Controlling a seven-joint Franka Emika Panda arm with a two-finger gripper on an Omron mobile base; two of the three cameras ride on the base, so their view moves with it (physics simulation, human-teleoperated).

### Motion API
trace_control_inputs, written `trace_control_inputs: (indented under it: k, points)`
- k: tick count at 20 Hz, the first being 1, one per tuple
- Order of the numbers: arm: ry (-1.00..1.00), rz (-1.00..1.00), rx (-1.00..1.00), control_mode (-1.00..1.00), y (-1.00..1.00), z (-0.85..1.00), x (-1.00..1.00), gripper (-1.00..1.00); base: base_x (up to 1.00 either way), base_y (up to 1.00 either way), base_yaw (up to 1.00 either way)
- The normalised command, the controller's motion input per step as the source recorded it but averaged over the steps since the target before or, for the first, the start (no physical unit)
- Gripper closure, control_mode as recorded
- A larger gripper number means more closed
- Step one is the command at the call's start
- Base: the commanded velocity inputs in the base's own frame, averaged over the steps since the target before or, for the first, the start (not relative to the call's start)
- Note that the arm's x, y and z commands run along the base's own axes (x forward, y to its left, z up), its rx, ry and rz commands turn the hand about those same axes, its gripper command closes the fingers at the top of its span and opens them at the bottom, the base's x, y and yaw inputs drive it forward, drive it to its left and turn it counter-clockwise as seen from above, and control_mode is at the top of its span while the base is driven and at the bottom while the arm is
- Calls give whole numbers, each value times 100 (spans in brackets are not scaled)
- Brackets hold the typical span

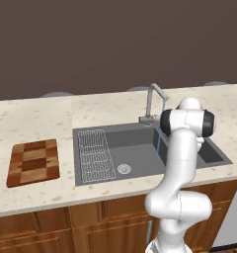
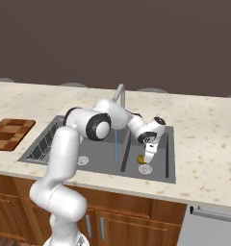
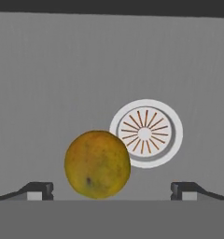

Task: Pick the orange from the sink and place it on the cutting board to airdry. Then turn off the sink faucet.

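The orange [image 3: 97, 164] lies on the floor of the dark grey sink [image 3: 62, 84], just beside a round white drain [image 3: 145, 133]. My gripper [image 3: 113, 191] is open and hangs low over the fruit, with one fingertip on each side and the orange a little off centre between them. In the right base view the gripper [image 2: 147, 157] reaches down into the sink's right basin [image 2: 168, 153] next to the orange [image 2: 141, 159]. The faucet [image 1: 153, 100] runs a thin blue stream [image 1: 158, 143]. The checkered cutting board [image 1: 34, 161] lies on the counter left of the sink.
A wire-grid drainer [image 1: 96, 154] fills the sink's left part, with another drain [image 1: 124, 169] beside it. My arm arches in front of the faucet spout [image 2: 120, 94] and over the divider between the basins. The speckled counter [image 1: 41, 118] runs to a dark back wall.
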Motion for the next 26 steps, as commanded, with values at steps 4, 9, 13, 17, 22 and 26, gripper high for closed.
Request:
trace_control_inputs:
  k: [4, 9, 13, 17, 22, 26]
  points:
    - [0, -1, 0, -100, 0, -13, 0, -100, 0, 0, 0]
    - [0, -1, 0, -100, 4, -14, 0, -100, 0, 0, 0]
    - [0, -1, 0, -100, 5, -12, 0, -100, 0, 0, 0]
    - [0, -1, 0, -100, 1, -12, 0, -100, 0, 0, 0]
    - [0, -1, 0, -100, 0, -13, 0, -100, 0, 0, 0]
    - [0, -1, 0, -100, 0, -12, 0, -100, 0, 0, 0]
